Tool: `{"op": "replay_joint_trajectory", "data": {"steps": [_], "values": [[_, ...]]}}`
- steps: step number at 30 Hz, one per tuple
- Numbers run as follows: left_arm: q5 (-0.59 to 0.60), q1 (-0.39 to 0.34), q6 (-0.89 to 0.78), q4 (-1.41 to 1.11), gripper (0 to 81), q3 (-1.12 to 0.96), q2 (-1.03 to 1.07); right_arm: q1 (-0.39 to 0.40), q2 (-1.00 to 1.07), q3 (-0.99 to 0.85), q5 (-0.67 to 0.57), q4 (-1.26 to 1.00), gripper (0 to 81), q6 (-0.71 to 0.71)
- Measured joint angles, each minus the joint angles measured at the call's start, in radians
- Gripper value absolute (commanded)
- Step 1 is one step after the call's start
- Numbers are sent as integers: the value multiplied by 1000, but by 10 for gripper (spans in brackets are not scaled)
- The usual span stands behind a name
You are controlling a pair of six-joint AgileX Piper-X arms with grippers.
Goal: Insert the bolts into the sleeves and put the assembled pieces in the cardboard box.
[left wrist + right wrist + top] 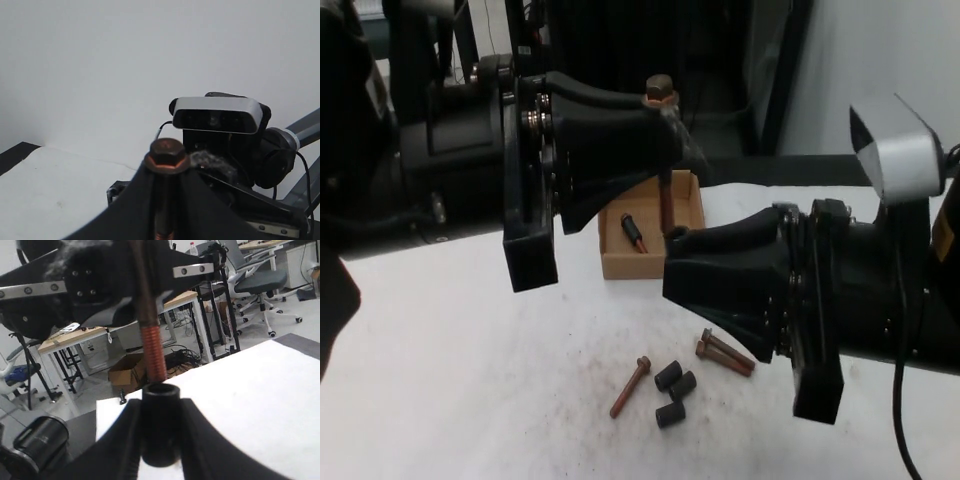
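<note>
My left gripper (167,195) pinches the stiff bolt (167,156) below its head; my right gripper (161,440) clamps the hard, likely slippery sleeve (161,402) just under the bolt.

We see a white bench top (460,360) dusted with reddish specks, and a plain white wall (115,65) behind it. Across the room stand a wooden-topped desk (56,342) and a grey office chair (260,280), with a brown carton (126,374) and tangled cables (182,359) on the floor.
</note>
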Motion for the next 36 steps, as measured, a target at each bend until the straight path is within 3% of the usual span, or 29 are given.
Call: {"op": "replay_joint_trajectory", "data": {"steps": [14,22,36], "values": [[-16,0,3,2,0,0,0,31,2,0,95,0,6,-232],[-72,0,2,19,0,0,0,72,35,0,116,-6,6,-247],[-71,0,4,33,0,2,0,59,38,0,183,-7,6,-249]]}}
